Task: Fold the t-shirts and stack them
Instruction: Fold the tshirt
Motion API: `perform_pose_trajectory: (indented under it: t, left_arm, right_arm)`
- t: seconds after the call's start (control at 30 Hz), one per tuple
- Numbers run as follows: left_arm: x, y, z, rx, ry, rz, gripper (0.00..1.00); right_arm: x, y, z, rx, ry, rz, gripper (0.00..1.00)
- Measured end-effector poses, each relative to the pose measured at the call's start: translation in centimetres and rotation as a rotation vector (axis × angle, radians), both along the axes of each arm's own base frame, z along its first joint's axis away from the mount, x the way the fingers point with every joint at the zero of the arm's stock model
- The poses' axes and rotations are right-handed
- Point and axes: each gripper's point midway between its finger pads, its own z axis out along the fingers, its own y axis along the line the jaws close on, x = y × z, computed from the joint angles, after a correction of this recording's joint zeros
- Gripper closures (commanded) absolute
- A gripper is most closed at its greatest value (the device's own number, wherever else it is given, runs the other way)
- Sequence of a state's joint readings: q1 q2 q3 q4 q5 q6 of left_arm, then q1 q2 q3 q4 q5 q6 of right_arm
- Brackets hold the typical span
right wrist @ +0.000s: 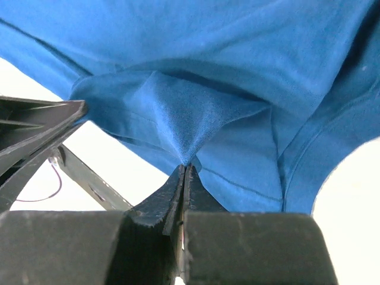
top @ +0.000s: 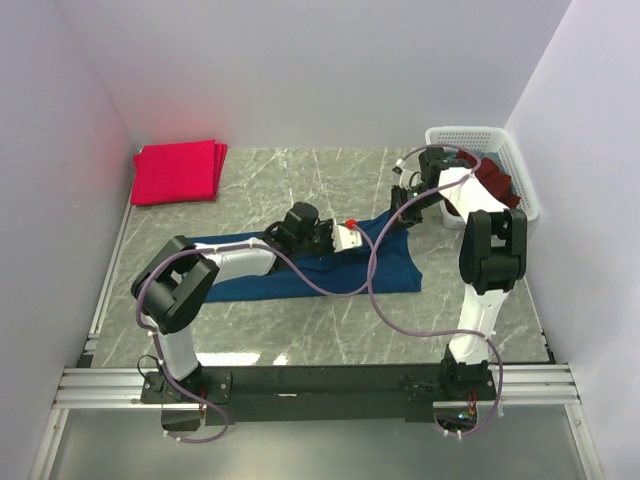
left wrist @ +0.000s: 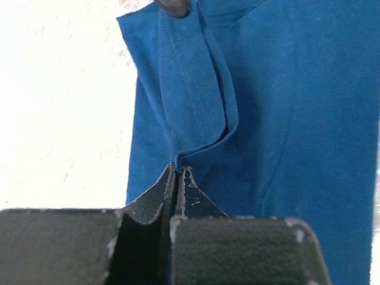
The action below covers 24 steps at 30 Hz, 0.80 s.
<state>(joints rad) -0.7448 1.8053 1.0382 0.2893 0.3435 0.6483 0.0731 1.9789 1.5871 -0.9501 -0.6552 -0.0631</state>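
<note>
Both arms on the navy blue cloth t-shirt (top: 400,268) spread mid-way on the grey marbled table (top: 300,190): L arm stretched low across it, left gripper (left wrist: 177,171) pinched tight on a hem fold, R arm elbow-up, right gripper (right wrist: 185,167) clamped on tented cloth at its far-right edge.

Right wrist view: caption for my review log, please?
Right tool shut on a tented fold of the blue t-shirt.
</note>
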Motion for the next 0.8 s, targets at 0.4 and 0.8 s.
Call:
perform_pose_trajectory:
  t: [0.4,0.8]
  left_arm:
    - [3.7,1.2,0.7,-0.037,-0.005,0.036,0.99]
    - [4.9,0.7,-0.3,-0.040,0.008,0.030,0.99]
  right_arm:
    - [1.6,0.8,-0.5,-0.001,0.008,-0.049,1.00]
    - [2.4,0.5,-0.2,-0.025,-0.018,-0.068,1.00]
